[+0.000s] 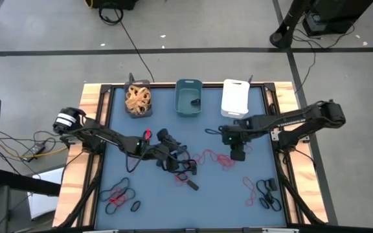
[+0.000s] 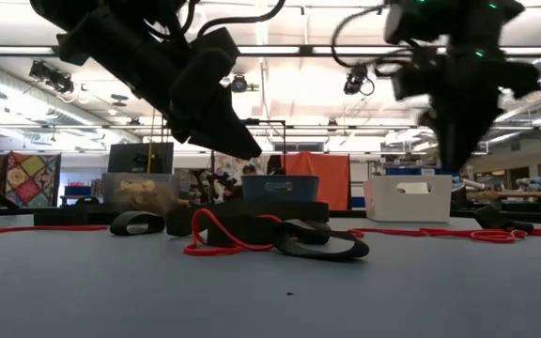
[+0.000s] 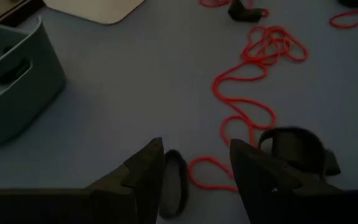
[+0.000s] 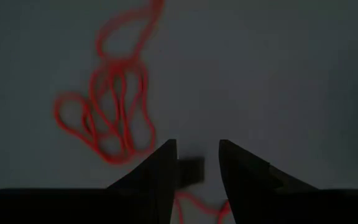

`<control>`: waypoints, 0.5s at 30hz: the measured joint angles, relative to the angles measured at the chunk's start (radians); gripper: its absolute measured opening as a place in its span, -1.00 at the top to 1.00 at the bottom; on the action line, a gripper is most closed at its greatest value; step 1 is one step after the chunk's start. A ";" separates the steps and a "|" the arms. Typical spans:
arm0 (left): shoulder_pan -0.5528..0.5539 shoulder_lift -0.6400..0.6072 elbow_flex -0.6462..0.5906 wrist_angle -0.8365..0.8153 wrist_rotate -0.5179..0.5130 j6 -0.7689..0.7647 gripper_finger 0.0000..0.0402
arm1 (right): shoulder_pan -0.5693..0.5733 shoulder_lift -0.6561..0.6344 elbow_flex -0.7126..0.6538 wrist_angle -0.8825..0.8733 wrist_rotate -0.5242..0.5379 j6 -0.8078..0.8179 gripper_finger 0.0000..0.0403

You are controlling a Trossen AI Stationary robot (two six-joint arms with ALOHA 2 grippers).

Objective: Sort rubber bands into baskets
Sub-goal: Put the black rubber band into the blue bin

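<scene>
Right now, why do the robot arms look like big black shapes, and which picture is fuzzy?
In the low view bright ceiling lights sit behind the left gripper and right gripper, making them silhouettes. The right wrist view is dim, and the red rubber bands there look smeared. The left wrist view is dark along its bottom.

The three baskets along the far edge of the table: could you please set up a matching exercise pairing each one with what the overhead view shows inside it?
Things:
1. dark grey basket
2. teal basket
3. white basket

Contents:
A. nothing can be made out inside
B. a heap of tan rubber bands
C. one small dark item on its floor

Pairs: 1-B, 2-C, 3-A
</scene>
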 joint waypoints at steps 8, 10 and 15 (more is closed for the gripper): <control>0.000 0.001 0.000 0.007 0.000 -0.003 0.07 | 0.039 -0.021 -0.144 0.036 0.006 0.073 0.35; 0.000 0.001 0.000 0.010 0.000 -0.003 0.07 | 0.039 -0.021 -0.160 0.069 0.003 0.072 0.35; 0.000 0.001 0.000 0.025 0.000 -0.003 0.07 | 0.036 -0.020 -0.196 0.135 -0.004 0.065 0.38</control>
